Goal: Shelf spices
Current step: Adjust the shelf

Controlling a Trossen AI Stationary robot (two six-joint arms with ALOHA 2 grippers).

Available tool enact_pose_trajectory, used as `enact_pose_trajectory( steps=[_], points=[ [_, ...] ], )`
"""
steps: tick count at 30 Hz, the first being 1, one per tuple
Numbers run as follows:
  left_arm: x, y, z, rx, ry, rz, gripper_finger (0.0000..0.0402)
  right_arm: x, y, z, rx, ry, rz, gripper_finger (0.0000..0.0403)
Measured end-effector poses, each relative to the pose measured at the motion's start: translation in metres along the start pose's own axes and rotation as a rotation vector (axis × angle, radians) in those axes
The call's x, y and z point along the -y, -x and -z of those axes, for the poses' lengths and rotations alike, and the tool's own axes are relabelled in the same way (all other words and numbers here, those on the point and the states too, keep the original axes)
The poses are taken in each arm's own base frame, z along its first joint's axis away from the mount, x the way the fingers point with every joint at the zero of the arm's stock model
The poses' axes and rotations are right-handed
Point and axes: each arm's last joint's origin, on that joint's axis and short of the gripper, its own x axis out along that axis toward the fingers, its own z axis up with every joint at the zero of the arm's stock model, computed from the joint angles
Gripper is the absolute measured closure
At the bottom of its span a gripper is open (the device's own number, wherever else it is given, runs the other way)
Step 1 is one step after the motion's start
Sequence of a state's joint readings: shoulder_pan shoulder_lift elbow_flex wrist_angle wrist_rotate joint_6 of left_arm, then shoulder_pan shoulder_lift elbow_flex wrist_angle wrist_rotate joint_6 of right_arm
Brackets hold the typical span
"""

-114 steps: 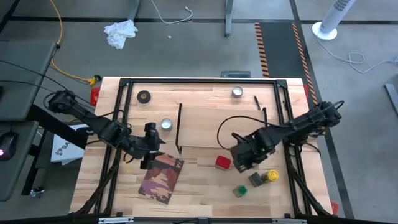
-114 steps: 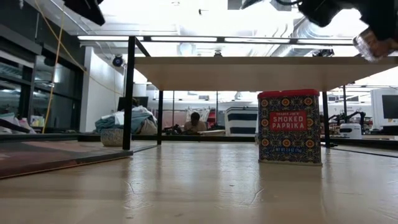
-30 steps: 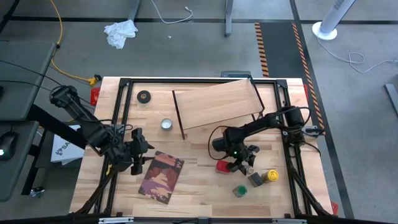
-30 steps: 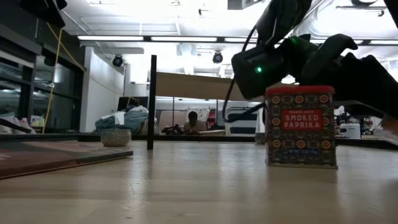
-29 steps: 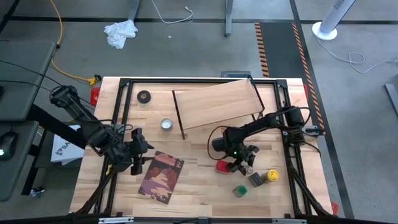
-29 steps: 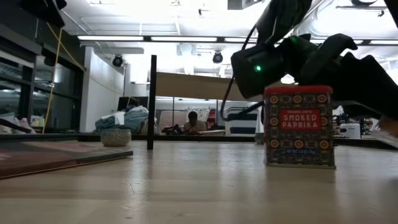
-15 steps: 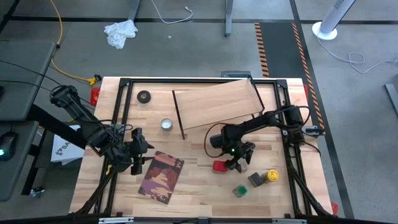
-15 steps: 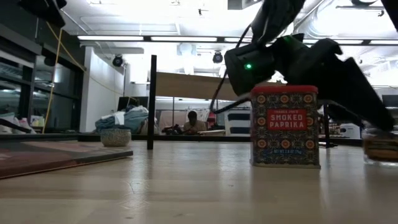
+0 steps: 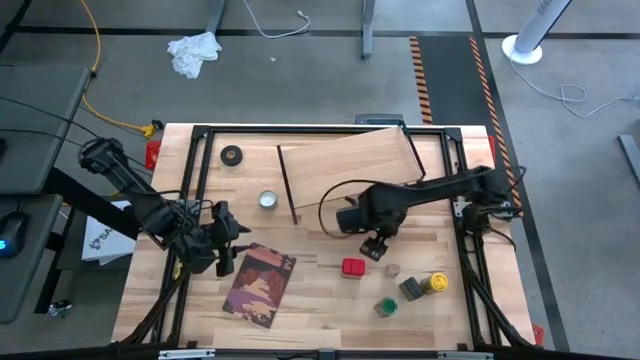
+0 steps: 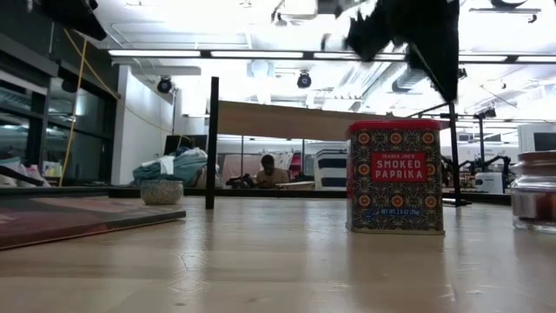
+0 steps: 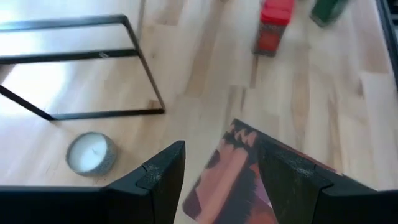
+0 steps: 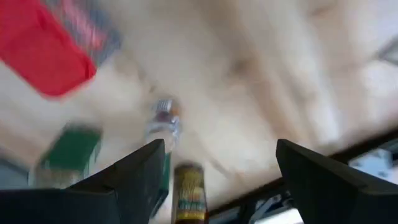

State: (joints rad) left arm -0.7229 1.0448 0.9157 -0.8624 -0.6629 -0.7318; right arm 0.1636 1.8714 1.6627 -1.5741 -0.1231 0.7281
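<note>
The right gripper (image 9: pixel 373 249) has just let go of the clear glass jar (image 9: pixel 393 270) and pulled away: its fingers (image 12: pixel 140 177) now stand apart and empty above the counter (image 9: pixel 320 300), where a second ago they were above the containers. The jar stands on the counter just beside the smoked paprika tin (image 10: pixel 395 177), which has itself been nudged a little leftward. The green-topped jar (image 9: pixel 386 306), the dark grey tin (image 9: pixel 410 288) and the yellow-topped jar (image 9: pixel 436 284) sit close together nearer the front edge. The shelf (image 9: pixel 345 172), skewed from where it lay a few seconds ago, carries none of them, so the glass jar has ended on the counter rather than the board, and all five spices are still to be shelved. The left gripper (image 9: pixel 221 243) is moving near the book's corner, fingers (image 11: pixel 163 177) apart and empty.
</note>
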Motion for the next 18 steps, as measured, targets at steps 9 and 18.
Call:
enact_pose_trajectory(
  steps=[9, 18],
  points=[
    [-0.024, -0.004, -0.031, 0.182, 0.066, -0.087, 0.0255, 0.032, 0.05, 0.064, 0.476, -0.595, -0.004, 0.027],
    [-0.066, -0.024, -0.066, 0.243, 0.108, -0.194, 0.0398, 0.12, 0.046, 0.085, 0.728, -1.009, 0.033, 0.04]
  ],
)
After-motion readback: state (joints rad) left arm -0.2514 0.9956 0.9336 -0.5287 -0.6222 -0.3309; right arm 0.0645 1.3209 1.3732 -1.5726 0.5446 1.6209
